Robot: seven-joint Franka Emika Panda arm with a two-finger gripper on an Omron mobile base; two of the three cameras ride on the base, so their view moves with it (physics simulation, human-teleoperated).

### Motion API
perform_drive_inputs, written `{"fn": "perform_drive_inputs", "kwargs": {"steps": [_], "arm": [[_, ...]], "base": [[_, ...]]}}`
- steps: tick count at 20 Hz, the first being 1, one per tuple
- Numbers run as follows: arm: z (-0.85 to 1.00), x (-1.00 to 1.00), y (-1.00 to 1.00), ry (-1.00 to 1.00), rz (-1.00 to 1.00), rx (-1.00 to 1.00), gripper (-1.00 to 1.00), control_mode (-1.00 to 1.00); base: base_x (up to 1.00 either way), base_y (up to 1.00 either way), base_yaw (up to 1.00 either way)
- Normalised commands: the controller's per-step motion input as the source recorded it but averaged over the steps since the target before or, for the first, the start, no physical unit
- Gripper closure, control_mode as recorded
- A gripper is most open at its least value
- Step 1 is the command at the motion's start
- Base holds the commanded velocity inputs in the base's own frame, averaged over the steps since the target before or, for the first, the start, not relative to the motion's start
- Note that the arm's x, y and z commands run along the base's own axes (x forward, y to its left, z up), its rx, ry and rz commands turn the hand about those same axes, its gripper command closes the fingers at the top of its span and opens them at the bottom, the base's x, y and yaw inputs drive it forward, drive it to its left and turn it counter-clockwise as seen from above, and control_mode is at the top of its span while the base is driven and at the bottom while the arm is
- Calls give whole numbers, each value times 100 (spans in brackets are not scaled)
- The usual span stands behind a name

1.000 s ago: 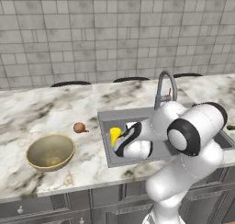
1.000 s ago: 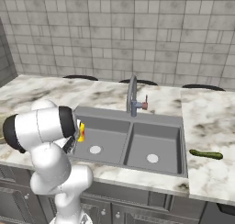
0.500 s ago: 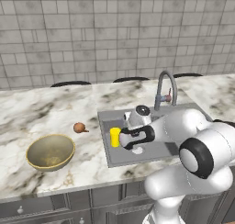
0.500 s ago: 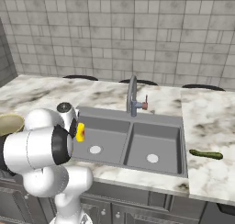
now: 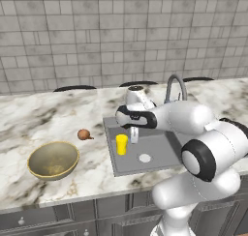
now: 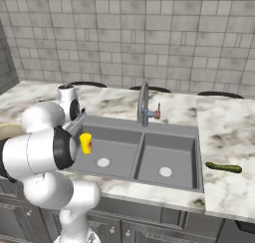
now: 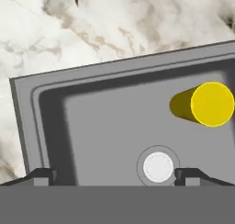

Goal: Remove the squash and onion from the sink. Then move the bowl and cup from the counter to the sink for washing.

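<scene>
Cup (image 5: 121, 144) upright in left sink (image 6: 149, 137) basin; fingers (image 7: 43, 176) spread wide, empty, above; bowl (image 5: 53, 159), onion (image 5: 84, 134) on table (image 5: 38, 119).

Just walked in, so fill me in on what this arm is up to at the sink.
The arm has just set the cup down in the sink. The cup stands in the sink's left basin, and the open tool hovers over that basin holding nothing. The onion and squash lie on the counter, on opposite sides of the sink. The bowl sits on the counter, not yet moved.
</scene>
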Motion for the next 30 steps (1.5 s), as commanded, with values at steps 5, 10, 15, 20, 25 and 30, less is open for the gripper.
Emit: {"fn": "perform_drive_inputs", "kwargs": {"steps": [5, 10, 15, 20, 25, 30], "arm": [[37, -20, 0, 37, -36, 1, -100, -100], [27, -32, 0, 18, -44, 6, -100, -100], [24, -38, 5, 7, -47, 8, -100, -100], [18, -43, 13, 0, -49, 5, -100, -100], [25, -33, 20, -1, -49, -1, -100, -100], [26, -18, 19, -5, -52, -13, -100, -100]], "base": [[0, 0, 0], [0, 0, 0], [0, 0, 0], [0, 0, 0], [0, 0, 0], [0, 0, 0]]}}
